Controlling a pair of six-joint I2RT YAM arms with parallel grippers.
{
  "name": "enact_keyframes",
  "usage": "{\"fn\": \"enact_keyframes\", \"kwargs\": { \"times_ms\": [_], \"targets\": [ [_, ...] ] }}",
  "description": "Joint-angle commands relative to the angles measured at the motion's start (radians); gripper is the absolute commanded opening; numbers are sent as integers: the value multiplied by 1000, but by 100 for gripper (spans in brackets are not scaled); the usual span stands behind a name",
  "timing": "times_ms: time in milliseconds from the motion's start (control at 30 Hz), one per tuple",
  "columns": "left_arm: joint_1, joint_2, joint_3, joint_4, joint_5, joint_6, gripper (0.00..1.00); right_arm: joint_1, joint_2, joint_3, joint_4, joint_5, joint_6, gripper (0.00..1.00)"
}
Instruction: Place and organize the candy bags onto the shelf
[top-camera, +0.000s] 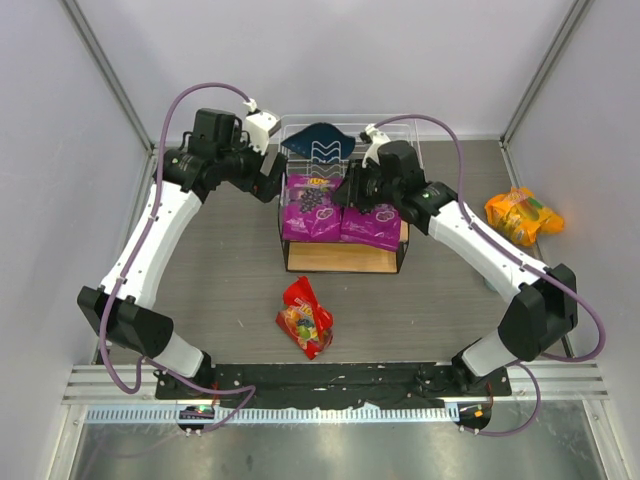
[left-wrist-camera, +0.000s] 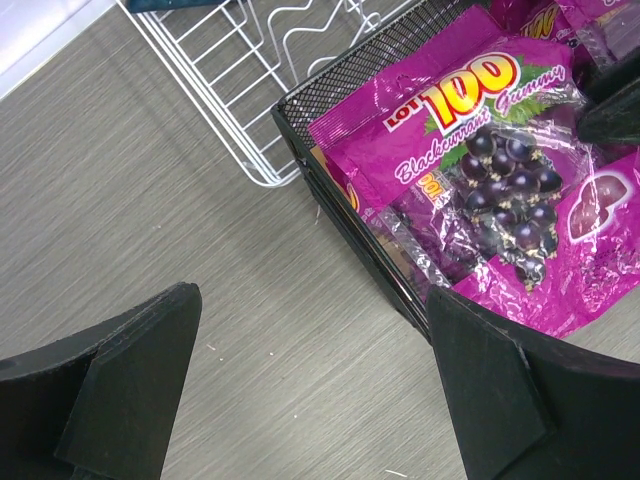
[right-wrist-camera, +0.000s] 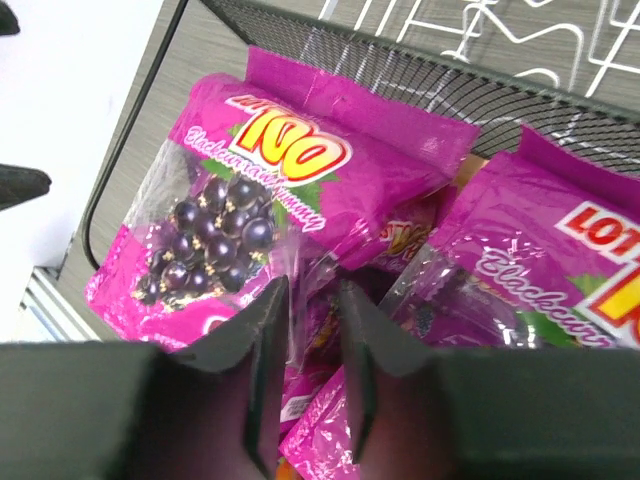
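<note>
Two purple candy bags lie side by side on the top of the shelf: the left one and the right one. My right gripper sits between them; in the right wrist view its narrow jaws are opening around the clear crinkled edge of the left purple bag, beside the right one. My left gripper is open and empty over the table just left of the shelf. The red bag lies on the table in front. The orange-yellow bag lies at far right.
A white wire basket holding a dark blue cloth stands right behind the shelf, also in the left wrist view. Booth walls close in the table at the back and sides.
</note>
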Motion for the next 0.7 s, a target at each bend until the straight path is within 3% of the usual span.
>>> {"fn": "enact_keyframes", "kwargs": {
  "times_ms": [0,133,333,467,667],
  "targets": [
    [4,-33,1,29,2,8,100,-20,-10,55,35,25,-21,39],
    [6,-33,4,28,4,8,100,-19,-77,51,33,48,-24,49],
    [7,-33,4,28,13,5,100,-19,-139,51,-54,181,-16,50],
    [6,-31,4,28,18,5,100,-19,-128,57,-162,336,11,50],
    [6,-25,10,25,19,0,100,-19,-79,64,-238,432,24,52]
  ]
}}
